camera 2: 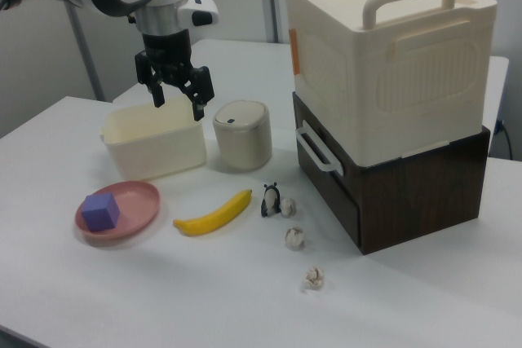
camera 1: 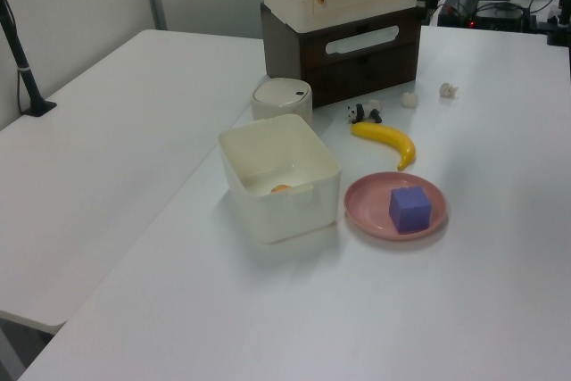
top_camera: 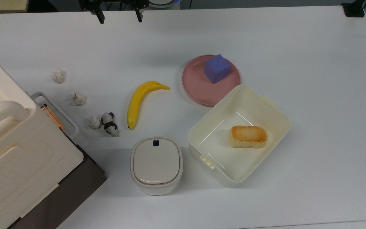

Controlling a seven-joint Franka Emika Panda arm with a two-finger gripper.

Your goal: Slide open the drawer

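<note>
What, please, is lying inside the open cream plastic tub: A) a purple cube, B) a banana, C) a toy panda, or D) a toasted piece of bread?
D: the top view shows a toasted piece of bread on the floor of the open cream tub, while the banana and toy panda lie on the table and the purple cube sits on the pink plate.

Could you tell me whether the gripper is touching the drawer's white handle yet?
Apart. The right view shows the gripper hanging open, well to the right view's left of the drawer handle.
</note>
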